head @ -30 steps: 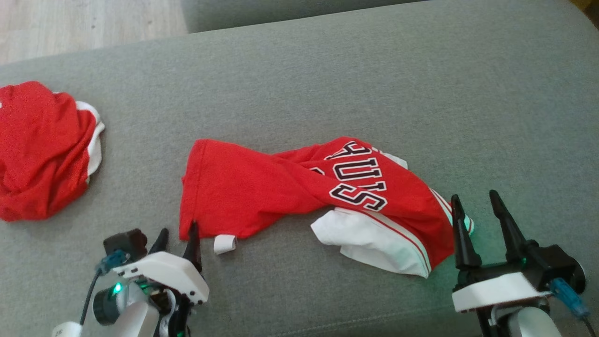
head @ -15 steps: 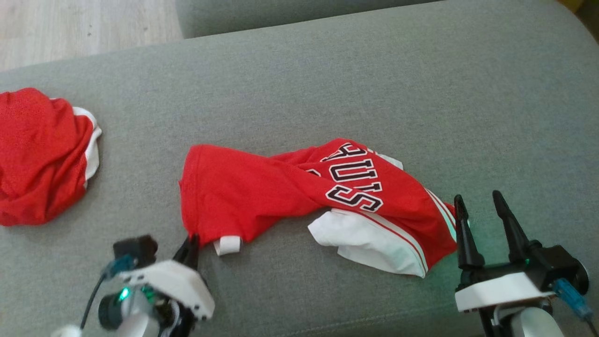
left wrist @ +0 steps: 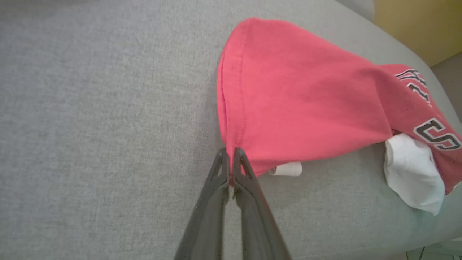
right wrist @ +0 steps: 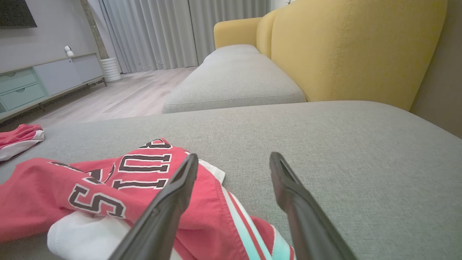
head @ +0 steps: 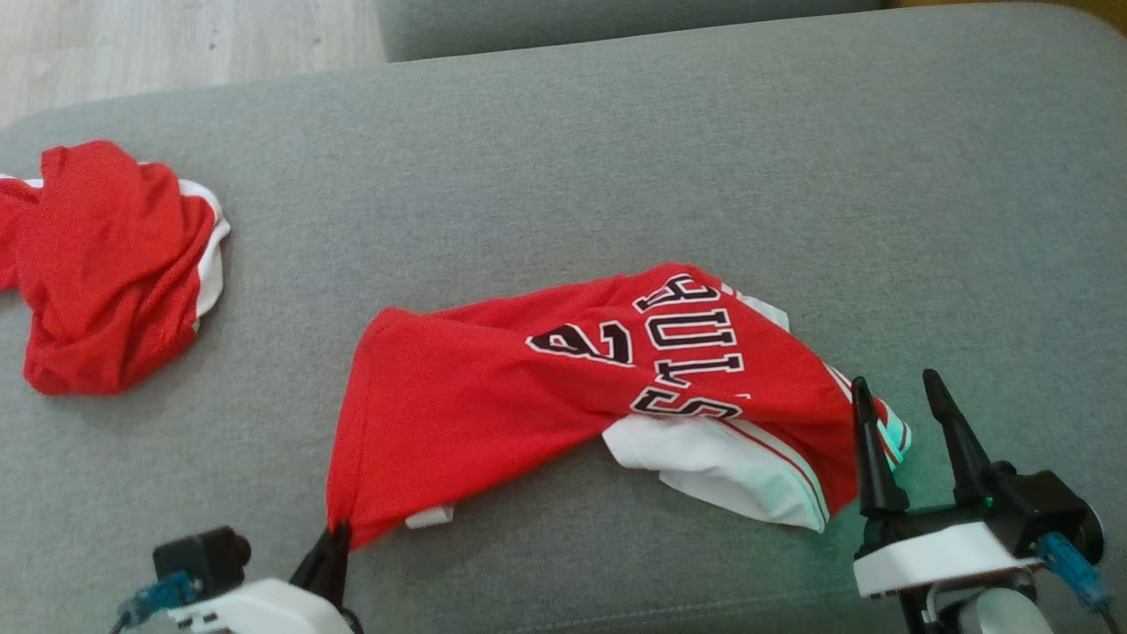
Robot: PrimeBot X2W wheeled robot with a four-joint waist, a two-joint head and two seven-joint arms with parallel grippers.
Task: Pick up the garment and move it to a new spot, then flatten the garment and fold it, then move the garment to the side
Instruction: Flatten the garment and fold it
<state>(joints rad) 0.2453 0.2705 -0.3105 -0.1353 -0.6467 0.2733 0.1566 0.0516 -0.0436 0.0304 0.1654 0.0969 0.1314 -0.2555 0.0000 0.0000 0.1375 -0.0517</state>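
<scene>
Left gripper [left wrist: 230,156] pinching garment [head: 475,405] corner | right gripper [head: 894,380] spread | grey sofa cushion [head: 616,158], wood floor [head: 176,44]

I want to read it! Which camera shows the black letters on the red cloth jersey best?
Head view: black letters clearest, seen from above. Right wrist view sees them low and slanted. Left wrist view catches few, at its edge.

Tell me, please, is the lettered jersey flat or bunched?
Bunched, not flat: the jersey is twisted along its length, a white part is folded under the red, and the left gripper is shut on one hem corner.
</scene>
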